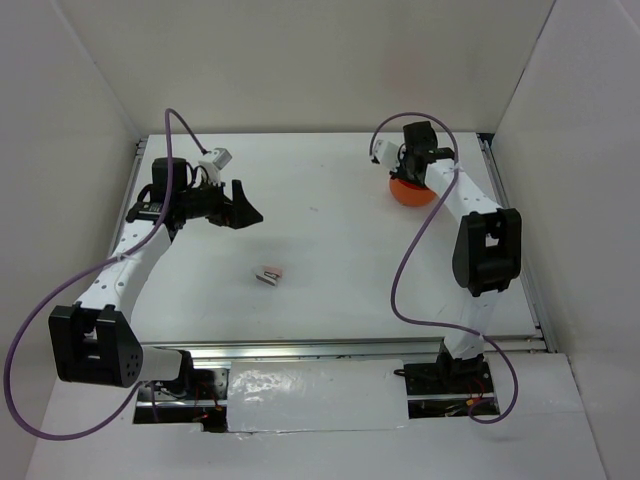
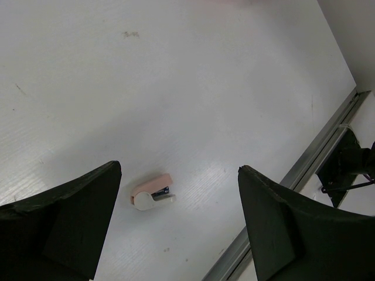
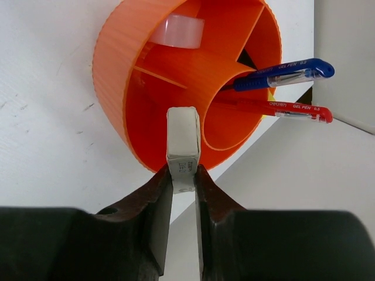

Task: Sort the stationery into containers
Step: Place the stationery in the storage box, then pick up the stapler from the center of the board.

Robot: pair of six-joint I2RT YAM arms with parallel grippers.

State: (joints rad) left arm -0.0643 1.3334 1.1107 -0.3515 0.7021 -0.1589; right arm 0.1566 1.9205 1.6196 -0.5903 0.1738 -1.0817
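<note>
The orange tub (image 1: 412, 193) stands at the far right of the table; in the right wrist view its ribbed wall (image 3: 117, 64) and inner dividers show. A blue pen (image 3: 281, 70), a red pen (image 3: 275, 107) and a white ring (image 3: 179, 30) sit in its compartments. My right gripper (image 3: 184, 175) is shut on a small pale grey block (image 3: 183, 140) held over the tub's near rim; it also shows in the top view (image 1: 403, 160). My left gripper (image 2: 179, 170) is open and empty above a pink-and-white stapler-like item (image 2: 151, 191) lying mid-table (image 1: 270, 274); it also shows in the top view (image 1: 243, 205).
White walls enclose the table on three sides. A metal rail (image 1: 340, 347) runs along the near edge and also shows in the left wrist view (image 2: 304, 170). The right arm's base (image 2: 345, 170) stands beyond the rail.
</note>
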